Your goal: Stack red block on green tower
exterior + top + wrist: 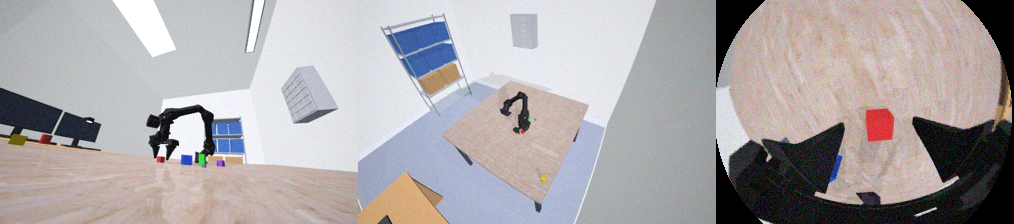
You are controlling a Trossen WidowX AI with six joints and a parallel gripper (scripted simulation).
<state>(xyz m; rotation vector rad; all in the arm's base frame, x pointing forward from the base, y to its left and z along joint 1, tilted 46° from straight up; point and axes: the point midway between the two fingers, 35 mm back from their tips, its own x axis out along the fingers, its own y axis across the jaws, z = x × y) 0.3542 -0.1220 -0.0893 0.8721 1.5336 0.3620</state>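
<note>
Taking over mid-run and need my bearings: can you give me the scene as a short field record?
claw: open, empty, fingers pointing down
red block: on the table, between the open fingers, not gripped
green tower: upright near the arm's base, apart from the claw
blue block: on the table between red block and green tower
purple block: on the table beyond the tower
stacking: not yet begun

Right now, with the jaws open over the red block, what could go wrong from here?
1. The small red cube sits between the open jaws of the black gripper, roughly centred in the wrist view; closing could shove or twist it rather than clamp it.
2. The tall green tower has a blue cube and a purple cube close by, so the carry could clip them or topple the tower.
</note>
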